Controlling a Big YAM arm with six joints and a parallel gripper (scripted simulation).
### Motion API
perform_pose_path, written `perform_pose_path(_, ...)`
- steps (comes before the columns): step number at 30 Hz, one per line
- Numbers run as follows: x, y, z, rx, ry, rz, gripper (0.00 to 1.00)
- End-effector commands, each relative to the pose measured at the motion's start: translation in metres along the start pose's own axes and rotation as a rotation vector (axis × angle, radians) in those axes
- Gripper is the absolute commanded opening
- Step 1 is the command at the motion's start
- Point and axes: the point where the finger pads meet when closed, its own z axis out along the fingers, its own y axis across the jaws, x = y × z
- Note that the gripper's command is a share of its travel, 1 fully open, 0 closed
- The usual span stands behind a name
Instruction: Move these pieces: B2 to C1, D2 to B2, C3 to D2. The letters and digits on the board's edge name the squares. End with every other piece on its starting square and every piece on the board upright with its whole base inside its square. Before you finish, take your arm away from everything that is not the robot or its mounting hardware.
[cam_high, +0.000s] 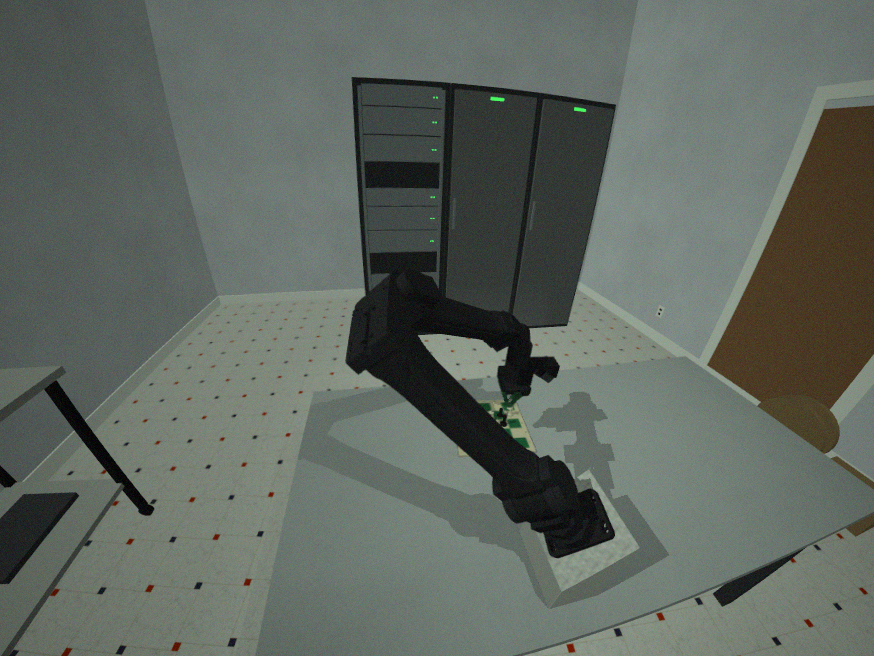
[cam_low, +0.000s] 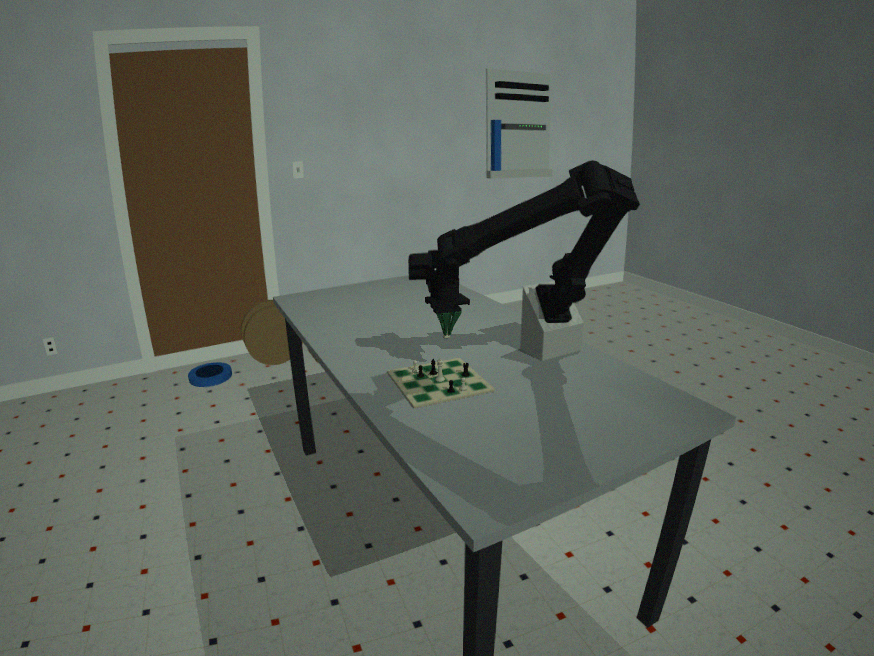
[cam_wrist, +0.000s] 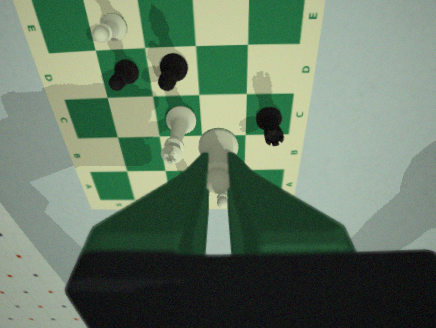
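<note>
Wrist-camera look straight down past two wedge-shaped green fingers, matte and flat-sided, tapering to narrow tips

Gripper (cam_wrist: 218, 156) nearly closed, pinching a white chess piece (cam_wrist: 218, 141) by its slim neck; small round head towards the camera, wide round base pointing down at the board, long axis upright and in line with the fingers

Seen from the exterior view, hanging well above the chessboard (cam_wrist: 306, 85), carried by the black arm (cam_low: 515, 211) over a grey table (cam_low: 600, 423)

Chessboard small, five rows lettered A to E on cream edges, glossy green and cream squares; number labels mostly hidden behind the fingers

Probably the second move in hand, D2 to B2: square D2 (cam_wrist: 222, 69) bare, and a black piece (cam_wrist: 270, 122) standing on what reads as C1

Key relation: square D2 almost directly below the held base, B2 showing only as a green sliver just to its right; calls for sideways travel of about two squares towards row A, then a descent

Close neighbours to mind on the way down: a taller white piece (cam_wrist: 179, 122) on C3, one column over and the next to be moved, and the black piece on C1 on the other side

Further off: two black pawn-like pieces, one at (cam_wrist: 122, 74) and one at (cam_wrist: 172, 69), in row D, and a white piece (cam_wrist: 107, 27) in row E, all smooth, turned shapes with round bases
</note>
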Motion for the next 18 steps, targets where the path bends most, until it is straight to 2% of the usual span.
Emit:
perform_pose_path(1,0.001,-0.008,0.008,0.041,0.002,-0.018,0.00)
perform_pose_path(3,0.003,0.005,0.002,0.021,-0.003,-0.037,0.00)
perform_pose_path(6,0.007,0.006,-0.001,0.011,-0.006,-0.046,0.00)
perform_pose_path(8,0.026,0.009,-0.005,0.000,-0.005,-0.037,0.00)
perform_pose_path(12,0.080,0.007,-0.005,0.001,0.000,-0.046,0.00)
perform_pose_path(16,0.084,0.006,-0.005,0.002,-0.006,-0.047,0.00)
perform_pose_path(18,0.069,0.007,-0.006,0.000,-0.001,-0.001,0.00)
